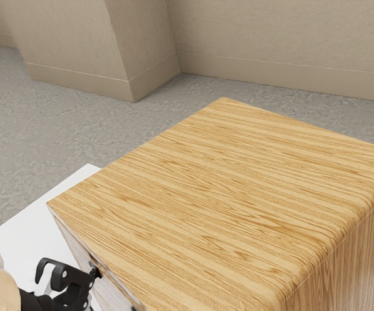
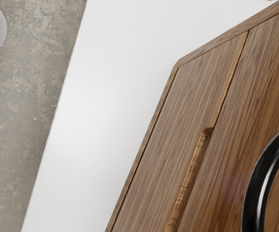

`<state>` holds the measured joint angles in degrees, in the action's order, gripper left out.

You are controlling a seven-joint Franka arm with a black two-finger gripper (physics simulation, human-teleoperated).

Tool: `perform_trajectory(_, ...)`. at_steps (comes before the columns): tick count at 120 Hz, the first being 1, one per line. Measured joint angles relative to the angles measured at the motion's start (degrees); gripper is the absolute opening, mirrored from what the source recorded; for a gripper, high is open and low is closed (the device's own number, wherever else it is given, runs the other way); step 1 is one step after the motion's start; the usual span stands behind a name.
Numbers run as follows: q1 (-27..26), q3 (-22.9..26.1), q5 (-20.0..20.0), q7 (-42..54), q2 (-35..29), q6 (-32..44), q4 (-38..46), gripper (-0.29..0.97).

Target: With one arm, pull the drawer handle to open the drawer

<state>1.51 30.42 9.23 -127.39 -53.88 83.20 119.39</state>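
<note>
Showing grained wooden drawer (image 2: 178, 145), slim bar handle (image 2: 190, 175)

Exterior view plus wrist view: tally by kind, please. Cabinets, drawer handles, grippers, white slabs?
Light oak-grain wooden cabinet: 1
Slim wooden bar drawer handle: 1
Black robot gripper: 1
White flat slab under the cabinet: 1
Total: 4
</note>
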Motion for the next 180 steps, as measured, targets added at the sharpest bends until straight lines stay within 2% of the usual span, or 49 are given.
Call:
perform_trajectory(50,0.39,0.0,0.01,1.3,0.44,0.0,4.17,0.68)
perform_trajectory(70,-0.45,-0.1,0.0,1.59,-1.38,-0.05,5.8,0.68)
perform_trajectory(89,-1.92,-0.39,-0.02,1.75,-4.19,-0.22,7.59,0.68)
perform_trajectory(124,-6.37,-4.45,-0.21,1.18,-8.58,-0.63,11.42,0.67)
perform_trajectory(180,-10.36,-4.58,-1.24,-1.89,-19.07,-2.38,14.58,0.67)
